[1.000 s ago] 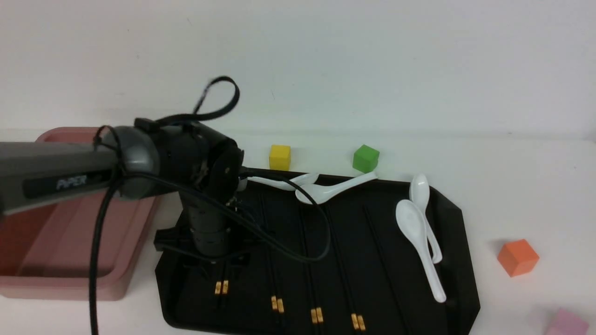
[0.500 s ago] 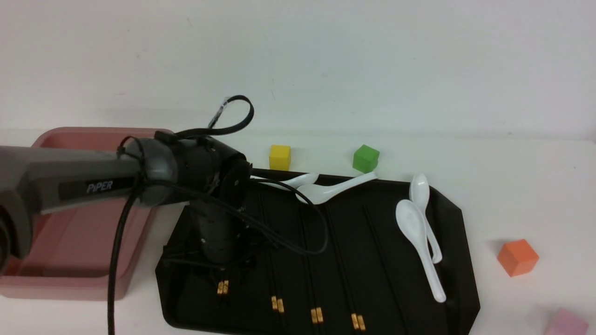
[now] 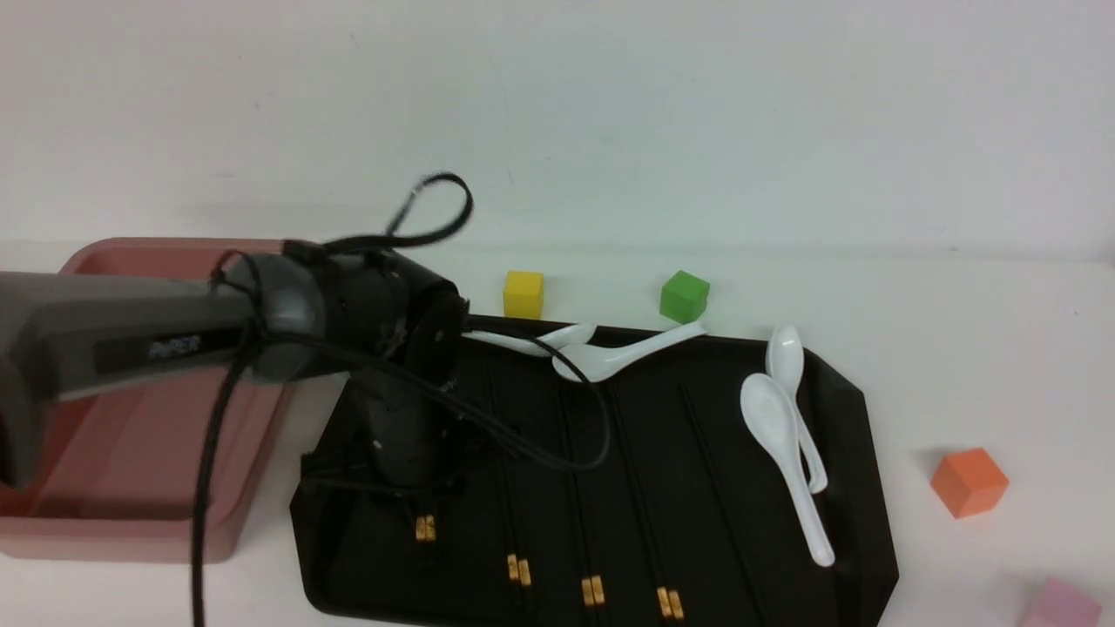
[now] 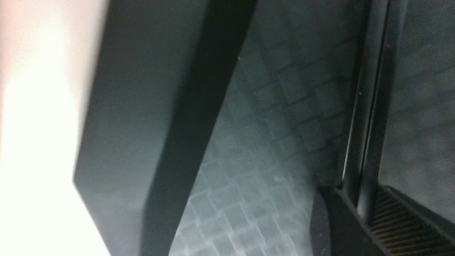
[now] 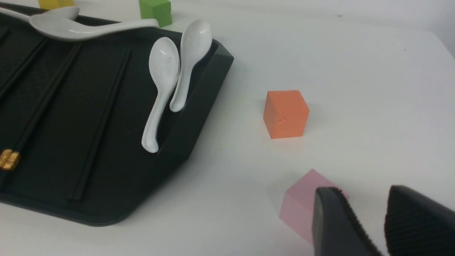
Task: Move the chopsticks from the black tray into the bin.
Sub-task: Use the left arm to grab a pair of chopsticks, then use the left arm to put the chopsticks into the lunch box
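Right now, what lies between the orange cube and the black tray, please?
Only bare table between orange cube and black tray, per the right wrist view.

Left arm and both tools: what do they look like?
Left arm: grey link with a black label bearing pale, blurred lettering, rounded grey joint, black wrist, looping black cables. Left tool and right tool: black; ribbed pads on the right one.

We find one mark only: a pale wordmark (image 3: 174, 348) on a dark strip along the grey metal left arm link (image 3: 87, 318), too blurred to read. The gold bands (image 3: 592, 590) on the thin black chopsticks (image 3: 582, 531) are too small for us to make out any marking.
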Robot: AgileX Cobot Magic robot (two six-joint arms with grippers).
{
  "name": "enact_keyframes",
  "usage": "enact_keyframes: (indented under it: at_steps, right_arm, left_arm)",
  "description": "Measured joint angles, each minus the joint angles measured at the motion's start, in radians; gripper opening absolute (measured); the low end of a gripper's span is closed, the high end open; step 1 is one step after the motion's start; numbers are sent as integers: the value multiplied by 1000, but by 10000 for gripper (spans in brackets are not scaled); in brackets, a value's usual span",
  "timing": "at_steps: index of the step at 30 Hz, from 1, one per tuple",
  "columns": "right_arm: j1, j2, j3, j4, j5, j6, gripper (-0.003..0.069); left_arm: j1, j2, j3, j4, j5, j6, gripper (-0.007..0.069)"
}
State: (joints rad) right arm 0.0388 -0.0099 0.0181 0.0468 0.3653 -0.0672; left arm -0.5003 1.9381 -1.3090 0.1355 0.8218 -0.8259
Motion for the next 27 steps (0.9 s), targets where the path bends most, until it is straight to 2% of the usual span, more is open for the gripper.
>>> enact_keyframes:
  at_steps: [6,13,17,20,27]
  right_arm:
    - [0,0,0,0,0,0,240]
    - [0,0,0,0,0,0,240]
    - [0,0,0,0,0,0,240]
    - [0,0,0,0,0,0,240]
    - [0,0,0,0,0,0,240]
  left_arm:
    - [0,-209,0,-13,39,33,122]
    - [34,-442,0,6,170,150,122]
    - [126,-501,0,64,272,214,122]
    - [264,-499,1,89,308,230,122]
    - [469,-390,10,76,257,232,122]
